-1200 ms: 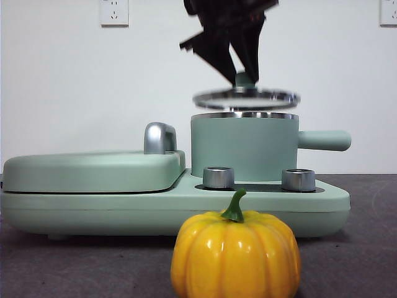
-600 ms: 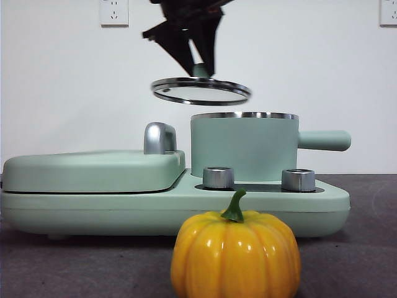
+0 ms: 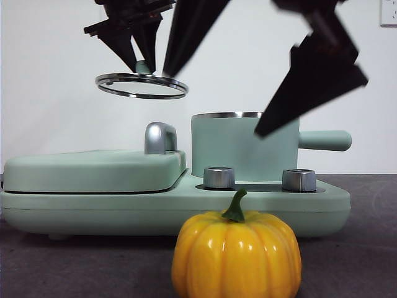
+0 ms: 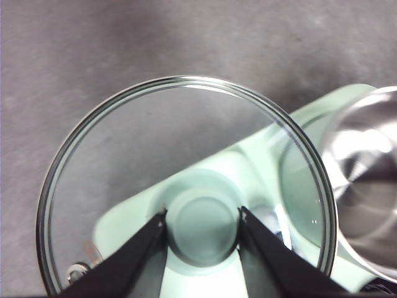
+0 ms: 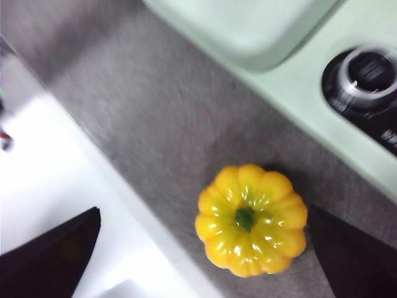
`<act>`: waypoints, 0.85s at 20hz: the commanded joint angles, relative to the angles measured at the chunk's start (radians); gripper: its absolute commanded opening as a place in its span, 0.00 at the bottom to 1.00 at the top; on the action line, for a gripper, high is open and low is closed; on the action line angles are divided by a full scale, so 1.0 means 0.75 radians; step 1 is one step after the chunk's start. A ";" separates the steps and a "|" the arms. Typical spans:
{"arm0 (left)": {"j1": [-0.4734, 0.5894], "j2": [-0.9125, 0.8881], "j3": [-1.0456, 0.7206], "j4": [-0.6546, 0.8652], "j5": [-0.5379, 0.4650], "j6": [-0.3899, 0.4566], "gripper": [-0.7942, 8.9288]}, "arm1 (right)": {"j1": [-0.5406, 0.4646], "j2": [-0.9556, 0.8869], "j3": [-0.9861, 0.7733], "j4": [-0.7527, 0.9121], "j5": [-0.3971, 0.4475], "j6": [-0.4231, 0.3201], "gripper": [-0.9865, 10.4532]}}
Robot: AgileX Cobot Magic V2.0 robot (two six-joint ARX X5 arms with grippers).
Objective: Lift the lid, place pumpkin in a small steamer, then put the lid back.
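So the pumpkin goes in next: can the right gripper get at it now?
Probably yes. The right gripper hangs open above the pumpkin, which sits alone on the table, nothing over it. The left gripper holds the lid off to one side.

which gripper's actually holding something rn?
The left gripper: shut on the lid knob, over the griddle cover. The right gripper is open above the pumpkin.

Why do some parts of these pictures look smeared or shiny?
Front view: the right gripper looks soft-edged, while the pumpkin is crisp with glossy highlights. Left wrist view: the lid shows glare along its steel rim. Right wrist view: the whole picture looks slightly soft.
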 commanded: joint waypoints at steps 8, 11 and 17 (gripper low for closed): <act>0.121 0.000 0.056 0.022 0.031 -0.014 0.20 | 0.042 0.276 0.018 -0.006 0.040 0.009 0.66; 0.139 0.000 0.056 0.025 0.031 -0.015 0.20 | 0.042 0.351 0.018 -0.003 0.040 -0.002 0.67; 0.152 0.000 0.056 0.025 0.032 -0.020 0.20 | 0.043 0.471 0.018 0.023 0.036 -0.033 0.67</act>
